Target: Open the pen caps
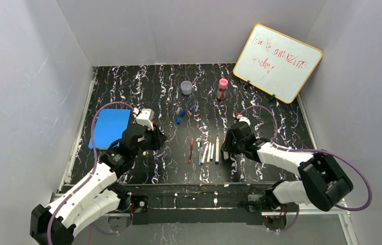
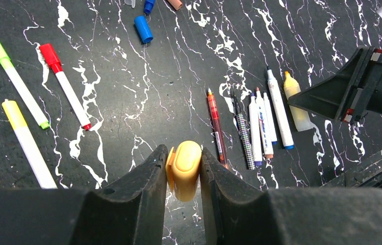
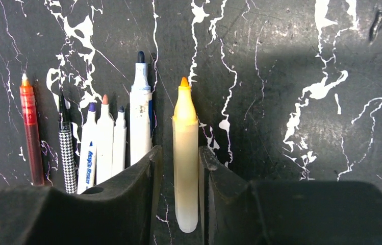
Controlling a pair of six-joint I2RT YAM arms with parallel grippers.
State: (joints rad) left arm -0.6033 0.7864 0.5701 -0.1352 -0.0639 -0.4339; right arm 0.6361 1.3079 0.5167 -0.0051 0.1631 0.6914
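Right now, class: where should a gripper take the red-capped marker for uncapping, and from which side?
Take the red-capped marker by its white barrel, mid-length, from above, fingers across it: it lies flat with bare table either side, leaving the red cap free.

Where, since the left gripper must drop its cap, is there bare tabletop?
Free: the stretch between the red-capped marker and the thin red pen, just ahead of the left gripper; also everything right of the uncapped highlighter. Crowded: the pen row left of it, and the loose caps.
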